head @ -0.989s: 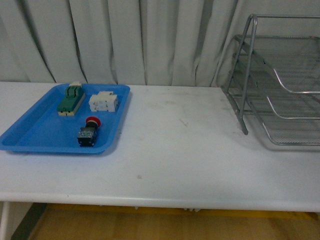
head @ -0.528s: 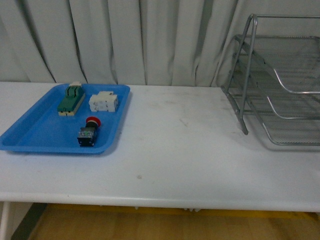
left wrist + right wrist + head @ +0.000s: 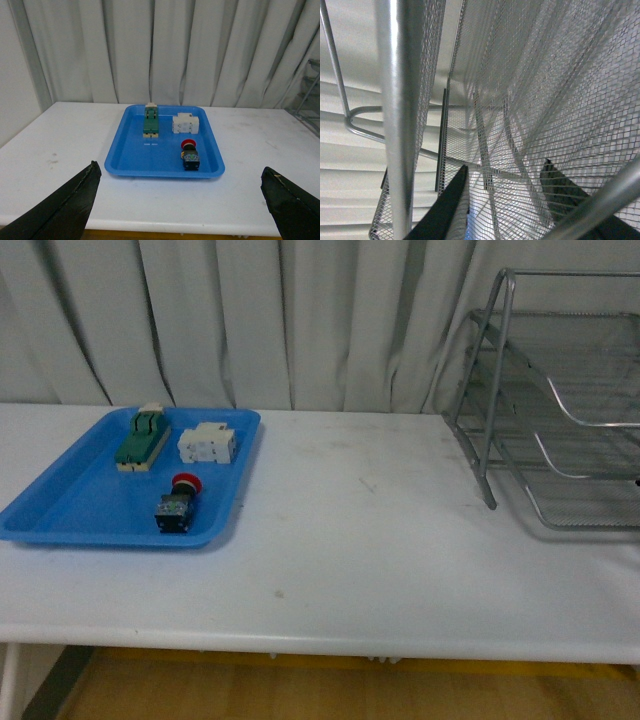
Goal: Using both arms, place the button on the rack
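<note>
The button [image 3: 177, 506], red cap on a dark body, lies in the near part of the blue tray [image 3: 60, 510] at the table's left. In the left wrist view the button [image 3: 190, 156] is ahead of my left gripper [image 3: 180, 171]. That gripper is open and empty, with its dark fingers [image 3: 65, 210] wide apart over the table's front edge. The rack [image 3: 560, 410], silver wire mesh in three tiers, stands at the right. Its mesh [image 3: 530, 75] fills the right wrist view, close to my closing right gripper [image 3: 505, 165]. One of its fingers [image 3: 565, 195] shows through the mesh.
A green-and-cream block [image 3: 141, 438] and a white block [image 3: 207, 444] lie at the back of the blue tray. The white table [image 3: 380, 540] runs between tray and rack. Grey curtains hang behind.
A small dark speck has appeared at the front view's right edge beside the rack. The button, tray and rack have not moved.
</note>
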Motion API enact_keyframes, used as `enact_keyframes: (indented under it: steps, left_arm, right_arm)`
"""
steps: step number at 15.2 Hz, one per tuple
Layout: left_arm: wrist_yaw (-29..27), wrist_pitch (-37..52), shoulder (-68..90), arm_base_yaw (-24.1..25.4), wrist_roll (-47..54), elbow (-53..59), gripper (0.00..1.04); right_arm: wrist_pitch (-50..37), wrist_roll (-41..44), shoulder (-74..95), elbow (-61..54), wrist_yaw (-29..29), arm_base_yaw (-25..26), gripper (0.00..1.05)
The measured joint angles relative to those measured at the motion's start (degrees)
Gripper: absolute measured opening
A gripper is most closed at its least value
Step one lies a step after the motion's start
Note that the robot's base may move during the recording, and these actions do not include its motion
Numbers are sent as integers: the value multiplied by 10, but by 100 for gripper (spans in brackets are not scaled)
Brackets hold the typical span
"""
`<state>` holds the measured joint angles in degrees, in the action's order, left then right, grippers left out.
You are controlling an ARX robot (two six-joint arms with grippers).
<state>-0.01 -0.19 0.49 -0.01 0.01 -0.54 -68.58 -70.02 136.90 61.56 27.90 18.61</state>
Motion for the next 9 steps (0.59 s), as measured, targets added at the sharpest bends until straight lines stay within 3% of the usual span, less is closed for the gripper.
enact_keyframes:
  steps: [4,6,9]
  left_arm:
    - [0,0,0,0,0,0,98]
    - [0,0,0,0,0,0,98]
    - [0,0,0,0,0,0,98]
  right_arm:
    - [-29,-34,21,-2,-1,3,8]
    - [-48,-89,19,-23,7,12,4]
    - [-52,-90,5,-58,34,30,3]
